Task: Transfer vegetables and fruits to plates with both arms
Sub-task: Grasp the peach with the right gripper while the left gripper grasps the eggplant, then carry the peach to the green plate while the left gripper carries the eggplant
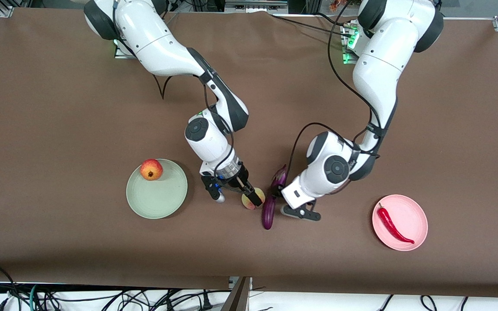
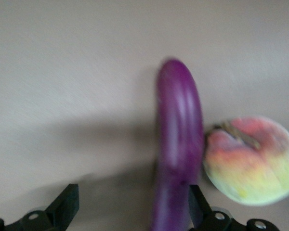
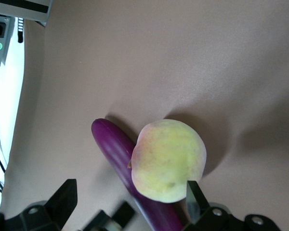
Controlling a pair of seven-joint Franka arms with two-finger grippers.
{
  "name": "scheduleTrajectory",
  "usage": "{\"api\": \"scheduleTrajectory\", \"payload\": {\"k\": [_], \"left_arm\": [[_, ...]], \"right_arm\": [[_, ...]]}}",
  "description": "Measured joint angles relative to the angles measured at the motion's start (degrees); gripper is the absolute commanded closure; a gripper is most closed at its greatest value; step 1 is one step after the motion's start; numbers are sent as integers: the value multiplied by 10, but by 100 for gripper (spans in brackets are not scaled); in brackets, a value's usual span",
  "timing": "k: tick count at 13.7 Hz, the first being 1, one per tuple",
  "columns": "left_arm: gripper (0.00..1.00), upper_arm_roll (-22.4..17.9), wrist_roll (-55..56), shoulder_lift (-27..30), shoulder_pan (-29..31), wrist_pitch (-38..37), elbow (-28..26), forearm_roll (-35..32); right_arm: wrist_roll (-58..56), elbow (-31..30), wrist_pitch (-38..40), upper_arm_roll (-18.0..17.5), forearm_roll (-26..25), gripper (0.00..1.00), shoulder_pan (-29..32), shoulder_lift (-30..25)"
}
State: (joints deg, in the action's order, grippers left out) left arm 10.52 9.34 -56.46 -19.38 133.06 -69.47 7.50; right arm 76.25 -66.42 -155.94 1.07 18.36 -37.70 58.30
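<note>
Both arms are crowding the middle of the tabletop [image 1: 59,108]. We see the right tool [image 1: 237,194] still above the peach [image 1: 249,202], its fingers spread wide in its wrist view with the peach [image 3: 168,161] between them but off toward one finger; nothing is clamped yet. The left tool [image 1: 301,212] sits just beside the eggplant [image 1: 269,207], also spread open, with the eggplant [image 2: 176,149] close to one finger, not centred.

The trouble is that the peach and eggplant lie touching. If the right tool shuts off-centre, we'd expect the round peach to squirt out or roll into the eggplant and turn it. A finger could also land on the eggplant instead of beside it. With both wrists this near, a collision looks possible.

The apple [image 1: 151,169] already sits on the green plate [image 1: 158,203], the chili [image 1: 394,224] on the pink plate [image 1: 415,216].
</note>
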Motion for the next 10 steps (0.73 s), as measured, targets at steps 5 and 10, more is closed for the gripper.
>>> {"api": "scheduleTrajectory", "payload": {"k": [5,10], "left_arm": [[34,10,-6,1,0,-44,-11,0],[99,13,-7,3,-5,-40,-23,0]], "right_arm": [[0,5,-17,0,0,0,0,27],[-7,5,-24,0,0,28,-4,41]]}}
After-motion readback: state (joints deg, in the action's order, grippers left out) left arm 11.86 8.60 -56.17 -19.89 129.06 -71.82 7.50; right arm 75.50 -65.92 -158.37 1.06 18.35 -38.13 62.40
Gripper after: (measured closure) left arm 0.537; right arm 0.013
